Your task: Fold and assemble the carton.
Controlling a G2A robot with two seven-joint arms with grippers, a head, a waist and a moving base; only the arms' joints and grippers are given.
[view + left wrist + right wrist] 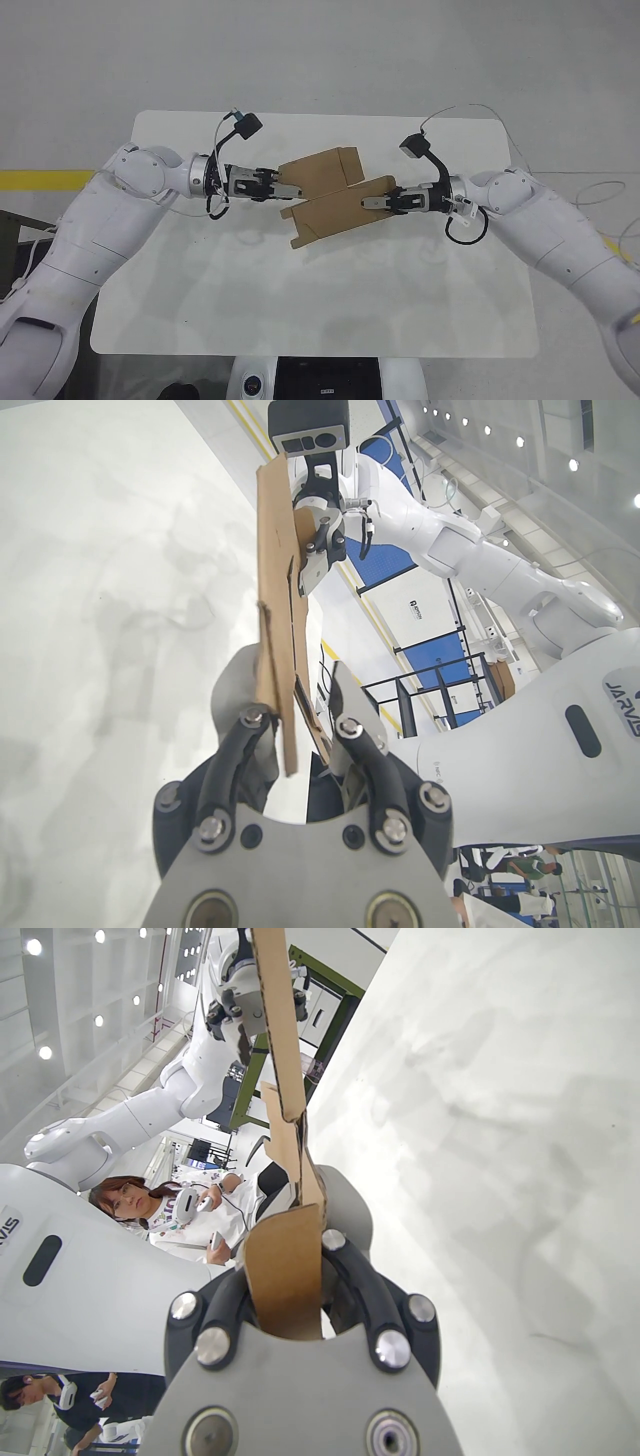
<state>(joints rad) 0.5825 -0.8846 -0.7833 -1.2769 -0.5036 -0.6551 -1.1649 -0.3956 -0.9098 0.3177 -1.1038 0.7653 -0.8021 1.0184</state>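
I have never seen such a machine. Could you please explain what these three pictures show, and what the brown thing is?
It is a robot with two arms, each ending in a gripper. The top view looks down on a white table. The other two pictures come from cameras on the wrists, so each shows its own gripper close up. The brown thing is a cardboard carton, not yet assembled. The left gripper is open around one end, the right gripper pinches the other.

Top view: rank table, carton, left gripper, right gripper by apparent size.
1. table
2. carton
3. left gripper and right gripper: they look alike, so they are not ranked against each other. Both are far smaller than the carton.
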